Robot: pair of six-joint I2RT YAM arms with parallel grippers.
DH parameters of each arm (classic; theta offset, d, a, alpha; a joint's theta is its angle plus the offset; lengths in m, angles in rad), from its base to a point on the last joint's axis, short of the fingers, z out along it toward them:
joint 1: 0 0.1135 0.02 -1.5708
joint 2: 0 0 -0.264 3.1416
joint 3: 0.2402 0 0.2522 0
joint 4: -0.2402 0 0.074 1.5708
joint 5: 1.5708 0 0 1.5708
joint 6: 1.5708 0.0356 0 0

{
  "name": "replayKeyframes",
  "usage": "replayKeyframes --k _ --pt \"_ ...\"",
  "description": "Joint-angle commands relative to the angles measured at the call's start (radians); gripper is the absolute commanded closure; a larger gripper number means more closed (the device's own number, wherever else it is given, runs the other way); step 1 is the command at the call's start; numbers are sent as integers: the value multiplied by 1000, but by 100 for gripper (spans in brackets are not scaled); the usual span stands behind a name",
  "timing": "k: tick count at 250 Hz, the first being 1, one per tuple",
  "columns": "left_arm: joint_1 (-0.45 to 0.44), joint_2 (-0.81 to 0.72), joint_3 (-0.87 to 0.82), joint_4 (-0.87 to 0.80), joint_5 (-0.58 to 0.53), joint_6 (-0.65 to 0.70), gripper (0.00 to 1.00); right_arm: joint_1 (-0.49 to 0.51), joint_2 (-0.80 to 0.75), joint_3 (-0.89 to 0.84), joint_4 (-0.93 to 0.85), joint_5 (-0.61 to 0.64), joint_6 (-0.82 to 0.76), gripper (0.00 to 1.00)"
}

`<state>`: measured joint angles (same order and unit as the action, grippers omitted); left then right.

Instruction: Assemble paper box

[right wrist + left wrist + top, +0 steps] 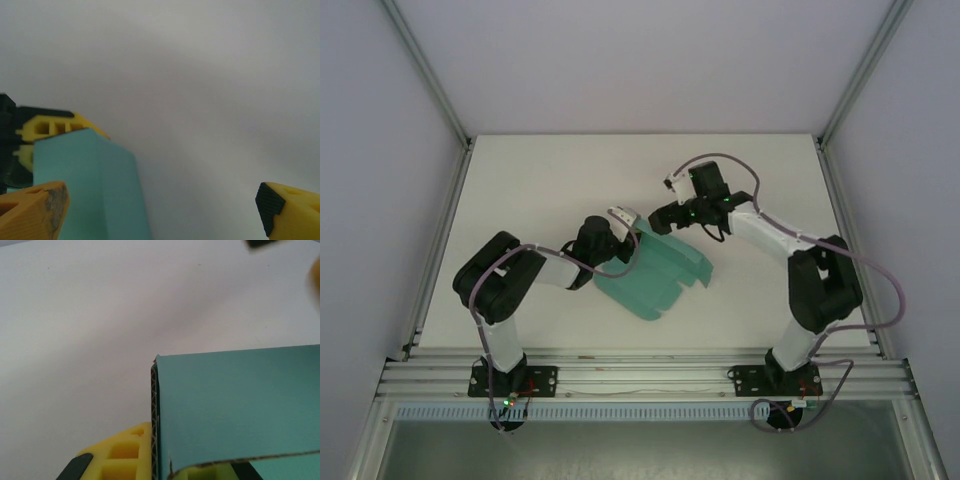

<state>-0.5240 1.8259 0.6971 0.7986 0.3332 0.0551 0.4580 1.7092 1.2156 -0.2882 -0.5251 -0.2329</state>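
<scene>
Yellow left gripper fingers are clamped on the paper box, laid on a white table between pale walls; the right gripper is spread beside it.

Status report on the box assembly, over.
Left gripper shut on paper box edge. Right gripper open, close beside it. Nothing in the way.

Far table open — paper box, left gripper, right gripper crowd centre.

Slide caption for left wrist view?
Left tool shut on an edge of the teal paper box, white table behind.
</scene>
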Motion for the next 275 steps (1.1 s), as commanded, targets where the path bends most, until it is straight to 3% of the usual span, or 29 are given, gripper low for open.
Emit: replayKeyframes --k 1,26,79,101,138,151,166,208,245,275 --pt "-11 28 1 24 -12 21 100 13 23 7 -8 -69 26 4" --pt "-13 35 1 16 -12 19 100 22 64 6 -17 -43 23 5" --pt "-13 37 31 -41 -25 13 71 24 99 1 -56 2 -16 6" --pt "-12 47 48 -68 -39 14 70 22 101 2 -61 0 -26 6" --pt "-13 67 84 -89 -73 -2 72 23 114 18 -79 -19 -19 6" --pt "-13 76 100 -101 -96 -5 82 22 118 22 -80 -34 -16 6" --pt "-13 95 111 -105 -127 -10 100 21 119 25 -83 -33 -7 6" --pt "-19 115 101 -70 -323 -28 100 13 109 20 -82 -32 30 6" --pt "-37 102 81 -65 -413 -27 100 3 84 16 -62 -28 82 6" --pt "-39 61 79 -100 -405 -50 100 -13 35 27 -50 6 130 4"
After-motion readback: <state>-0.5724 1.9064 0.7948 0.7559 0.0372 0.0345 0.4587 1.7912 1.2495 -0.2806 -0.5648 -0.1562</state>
